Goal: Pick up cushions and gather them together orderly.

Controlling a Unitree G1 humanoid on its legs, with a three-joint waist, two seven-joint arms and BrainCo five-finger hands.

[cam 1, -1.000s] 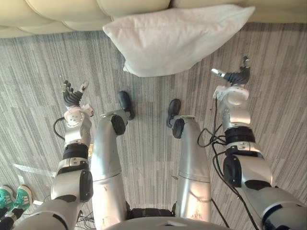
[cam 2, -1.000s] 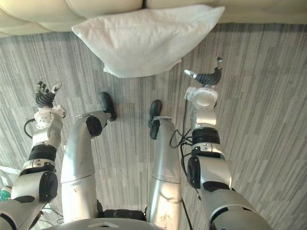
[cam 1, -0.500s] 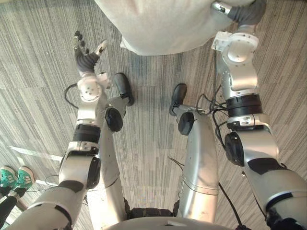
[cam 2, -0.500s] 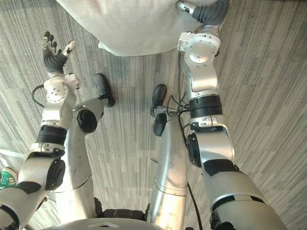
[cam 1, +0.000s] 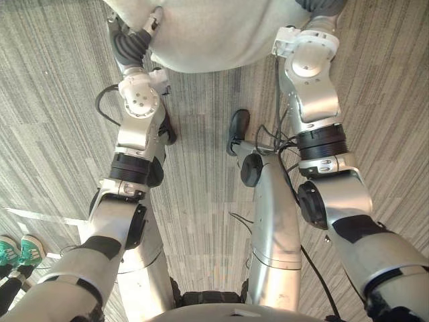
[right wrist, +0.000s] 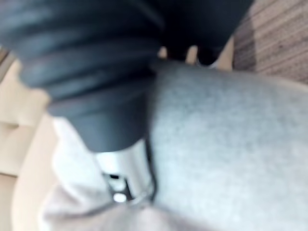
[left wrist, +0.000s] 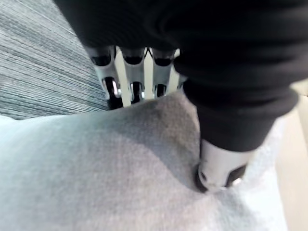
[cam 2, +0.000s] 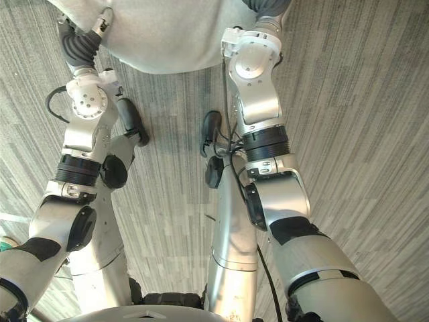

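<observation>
Up at the far edge of the head views, past both arms, a pale grey-white soft fabric cushion (cam 1: 221, 33) sat over the grey striped carpet (cam 1: 60, 134), with its top cut off by the edge of the view, so I couldn't tell if it was resting on the floor or lifted a bit. Both hands were on it, one at each side. The left hand (cam 1: 131, 45) was grasping the cushion's left edge: in its wrist view the silver fingers (left wrist: 131, 79) ran down behind the fabric while the thumb (left wrist: 219, 168) dug into the near face, so the cloth was pinched between them and dented around the thumb tip. The right hand (right wrist: 96, 82) was doing pretty much the same on the right edge, thumb (right wrist: 124, 175) pressed into the cushion with a fold bunched around it, and the fingers mostly hidden on the other side of the fabric. Just beyond the cushion in the right wrist view there was a bit of cream padded sofa (right wrist: 19, 144). Way off at the lower left of the left eye view, well apart from the cushion, a person's teal and white sneakers (cam 1: 10, 251) were standing on the carpet
</observation>
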